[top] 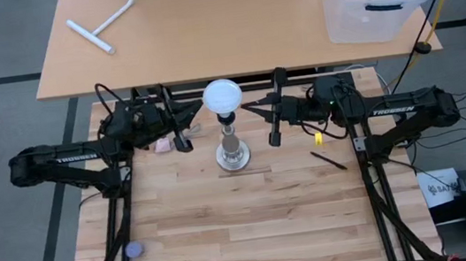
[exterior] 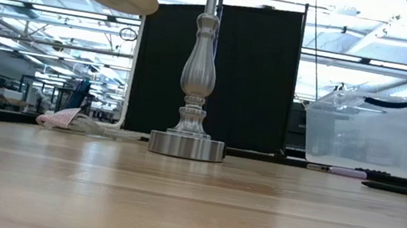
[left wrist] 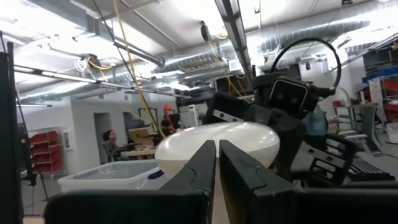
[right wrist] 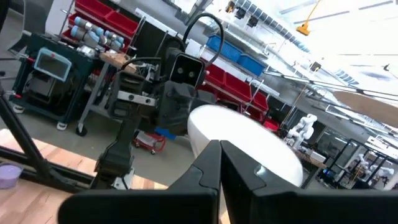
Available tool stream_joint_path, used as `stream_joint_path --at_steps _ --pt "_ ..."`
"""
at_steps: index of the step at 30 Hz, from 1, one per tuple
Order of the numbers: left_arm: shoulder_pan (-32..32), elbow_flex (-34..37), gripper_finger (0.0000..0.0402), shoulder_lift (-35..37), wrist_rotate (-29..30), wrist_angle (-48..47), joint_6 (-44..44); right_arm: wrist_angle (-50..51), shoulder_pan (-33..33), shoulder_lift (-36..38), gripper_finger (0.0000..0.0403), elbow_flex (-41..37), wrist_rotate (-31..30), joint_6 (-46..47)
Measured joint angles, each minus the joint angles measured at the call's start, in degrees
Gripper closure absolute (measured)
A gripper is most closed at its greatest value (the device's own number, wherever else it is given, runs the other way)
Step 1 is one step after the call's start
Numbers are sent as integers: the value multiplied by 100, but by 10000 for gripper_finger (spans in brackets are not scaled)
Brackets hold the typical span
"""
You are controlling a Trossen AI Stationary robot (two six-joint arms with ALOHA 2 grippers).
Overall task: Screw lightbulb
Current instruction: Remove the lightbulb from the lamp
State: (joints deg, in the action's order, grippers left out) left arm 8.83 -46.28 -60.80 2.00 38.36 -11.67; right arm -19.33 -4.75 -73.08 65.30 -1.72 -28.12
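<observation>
Bright, even overhead light — the wooden table (top: 244, 218) shows only soft shadows. In the low view ceiling lights blow out white and the near tabletop blurs; the bulb (left wrist: 217, 146) is out of frame.

Pale butcher-block table (top: 254, 226), metal lamp post (top: 232, 153) standing at centre; black pen (top: 329, 160) at three o'clock, pink scrap (top: 163, 144) at ten, two small blue pieces (top: 131, 260) at seven.

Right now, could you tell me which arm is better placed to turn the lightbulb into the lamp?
Left, marginally. The lightbulb sits atop the lamp post, with the left gripper nearest the globe; the right gripper sits slightly farther off.
</observation>
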Motion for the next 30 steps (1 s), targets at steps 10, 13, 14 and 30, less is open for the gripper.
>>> stream_joint_path --at_steps 10,13,14,30 --pt "-142 0 376 -39 0 79 -51 -213 -37 0 403 0 -155 99" --pt "-199 0 376 -107 0 192 -70 -229 -57 2 403 0 -160 135" --pt "-225 0 376 -126 0 210 -77 -228 -75 1 403 -1 -160 177" --pt "-531 -376 376 -687 0 -13 -121 -193 -162 7 403 -2 -296 212"
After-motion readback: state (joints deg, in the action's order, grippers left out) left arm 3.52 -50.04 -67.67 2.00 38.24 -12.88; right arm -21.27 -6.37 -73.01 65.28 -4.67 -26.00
